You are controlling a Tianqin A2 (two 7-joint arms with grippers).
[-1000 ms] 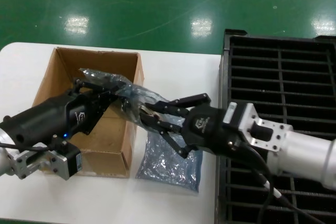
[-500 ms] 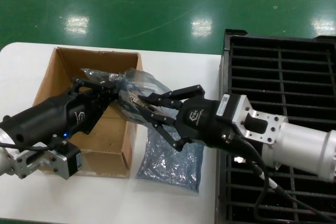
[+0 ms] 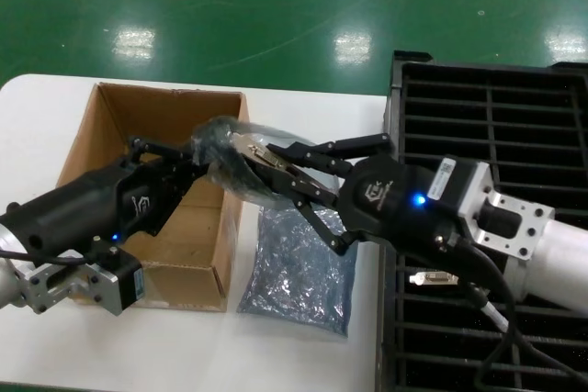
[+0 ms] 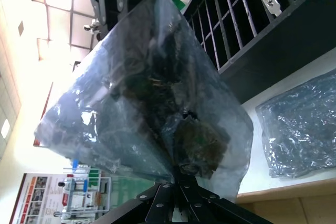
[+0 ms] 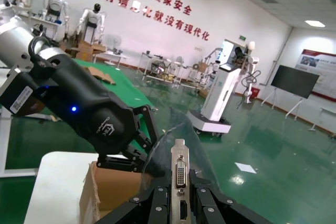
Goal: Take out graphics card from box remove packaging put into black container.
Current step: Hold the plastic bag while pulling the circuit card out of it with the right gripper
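Right gripper, graphics card (image 3: 246, 149) now higher

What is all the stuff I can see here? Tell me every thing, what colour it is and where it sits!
box: one, brown cardboard, open, on the table's left part.
packaging: one, shiny grey-blue bag, held up over the box's right wall between the two grippers.
graphics card: one, silver bracket end poking from the bag.
second bag: one, blue-grey, flat on the table beside the box.
black container: one, black with long slots, to the right.
another card: one, silver bracket showing in a container slot.
table: one, white.
left gripper: black, jaws shut on the bag.
right gripper: black, jaws shut on the card's bracket.
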